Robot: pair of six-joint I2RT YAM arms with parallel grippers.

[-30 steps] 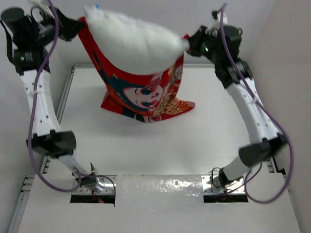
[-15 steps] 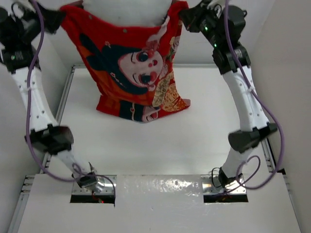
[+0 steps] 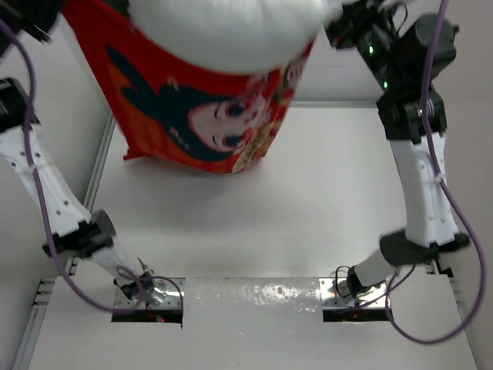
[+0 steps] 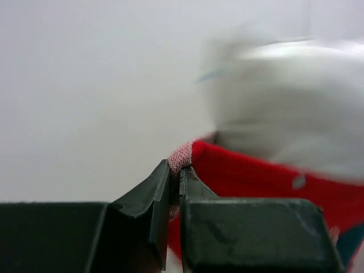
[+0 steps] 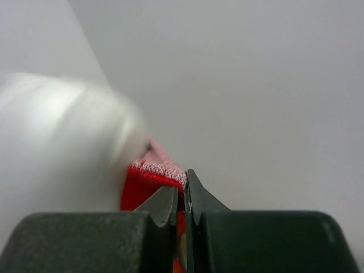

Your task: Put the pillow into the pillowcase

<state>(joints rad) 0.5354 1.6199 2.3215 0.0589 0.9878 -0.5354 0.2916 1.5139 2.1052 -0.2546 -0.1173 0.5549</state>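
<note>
The red pillowcase (image 3: 200, 116) with cartoon faces hangs high above the table, held by both arms at its open top corners. The white pillow (image 3: 223, 31) bulges out of its mouth at the top of the view, blurred. My left gripper (image 4: 175, 170) is shut on the pillowcase's left hem (image 4: 182, 156); the pillow (image 4: 284, 102) is to its right. My right gripper (image 5: 182, 190) is shut on the right hem (image 5: 159, 168), with the pillow (image 5: 62, 136) to its left. In the top view the right gripper (image 3: 339, 31) is at the upper right; the left one is cut off at the upper left corner.
The white table (image 3: 308, 216) lies below the hanging pillowcase. A metal rail (image 3: 104, 154) runs along the left side. White walls stand close at the left and back. The arm bases (image 3: 146, 297) sit at the near edge.
Both arms have lifted higher. The pillowcase has swung up off the table, and the pillow bulges again from its mouth at the top.
</note>
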